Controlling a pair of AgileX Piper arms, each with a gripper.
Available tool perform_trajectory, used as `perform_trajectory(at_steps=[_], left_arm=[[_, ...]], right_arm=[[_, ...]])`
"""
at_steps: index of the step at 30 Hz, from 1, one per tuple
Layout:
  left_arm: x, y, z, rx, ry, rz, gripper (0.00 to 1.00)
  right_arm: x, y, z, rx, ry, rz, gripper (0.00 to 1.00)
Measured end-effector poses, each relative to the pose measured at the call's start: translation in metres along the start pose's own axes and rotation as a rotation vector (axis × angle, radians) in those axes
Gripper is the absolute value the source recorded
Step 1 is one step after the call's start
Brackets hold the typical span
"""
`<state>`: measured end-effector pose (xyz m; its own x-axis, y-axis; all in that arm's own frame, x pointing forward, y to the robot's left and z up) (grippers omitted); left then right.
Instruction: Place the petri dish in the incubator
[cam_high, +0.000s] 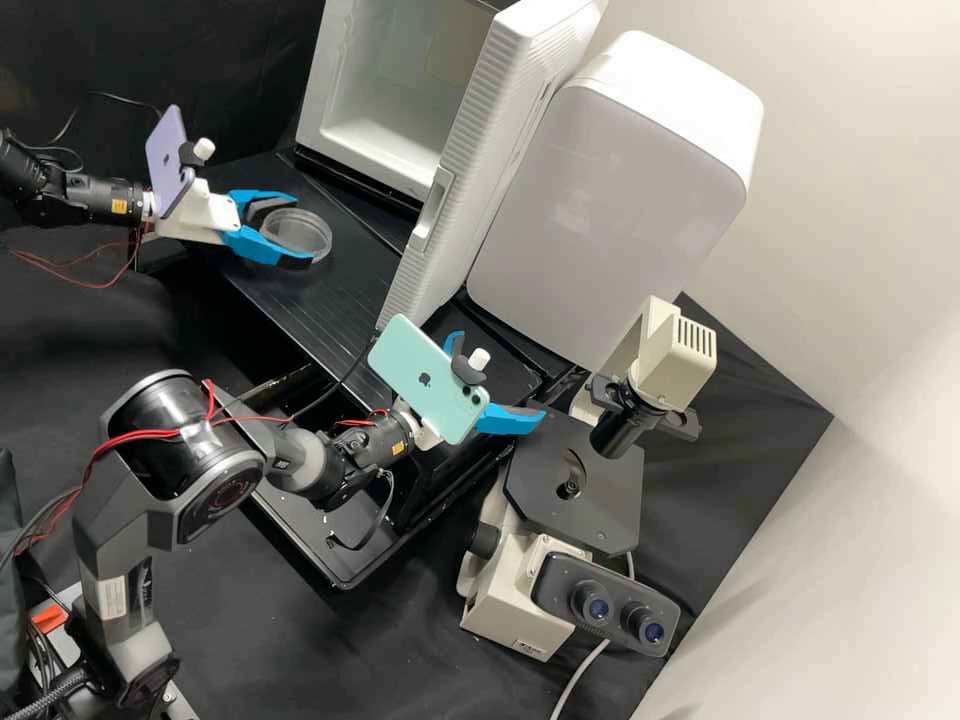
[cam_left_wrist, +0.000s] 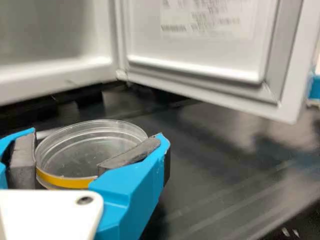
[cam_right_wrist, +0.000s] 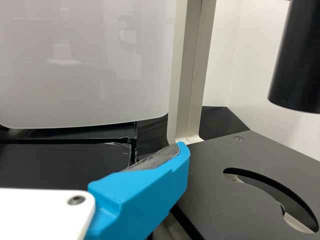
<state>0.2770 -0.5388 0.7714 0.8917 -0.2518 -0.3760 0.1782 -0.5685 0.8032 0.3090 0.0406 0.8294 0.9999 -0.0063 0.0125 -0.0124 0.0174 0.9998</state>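
A clear round petri dish with a yellow band along its lower edge sits between the two blue fingers of my left gripper, low over the black ribbed platform. The pads press its sides, so the gripper is shut on it. The white incubator stands just beyond with its door swung open, and its floor edge is close ahead of the dish. My right gripper is open and holds nothing, with one finger over the microscope stage, beside the door's edge.
A white rounded housing stands right of the open door. A microscope with a black stage and dark objective sits at the front right. Black cloth covers the bench around the platform, and a white wall bounds the right side.
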Motion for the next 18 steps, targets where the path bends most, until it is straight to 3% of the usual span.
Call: perform_trajectory(at_steps=[9, 18], left_arm=[[-0.016, 0.037, -0.002, 0.017, 0.006, 0.129, 0.0], [-0.012, 0.042, 0.002, 0.023, -0.007, 0.139, 0.0]], right_arm=[[0.0, 0.0, 0.0, 0.0, 0.0, 0.0, 1.0], [0.0, 0.0, 0.0, 0.0, 0.0, 0.0, 1.0]])
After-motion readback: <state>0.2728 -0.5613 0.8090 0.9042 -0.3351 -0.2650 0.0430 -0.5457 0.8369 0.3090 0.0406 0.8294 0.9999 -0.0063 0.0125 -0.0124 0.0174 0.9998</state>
